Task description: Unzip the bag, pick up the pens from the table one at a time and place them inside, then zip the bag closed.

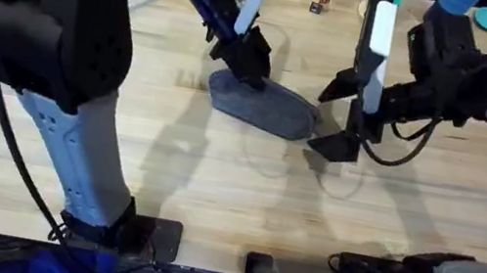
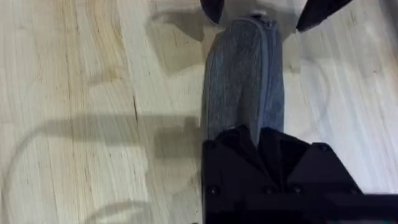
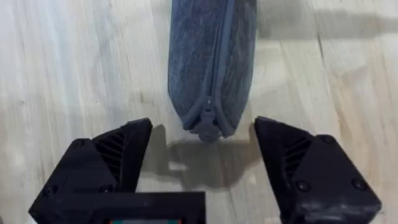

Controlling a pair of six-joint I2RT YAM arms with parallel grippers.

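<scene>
the right gripper (image 3: pixel 202 168) has its jaws spread wide, one either side of the zipper pull (image 3: pixel 207 127) at the bag's (image 1: pixel 264 105) right end, not yet touching. the left gripper (image 1: pixel 251 63) is clamped on the bag's back edge near its middle, holding it above the table (image 1: pixel 216 182). the zip looks closed along the top. to do this well, i reckon the right jaws should close squarely on the pull tab, not the fabric, then draw straight along the seam while the left anchors. i see no pens.
</scene>
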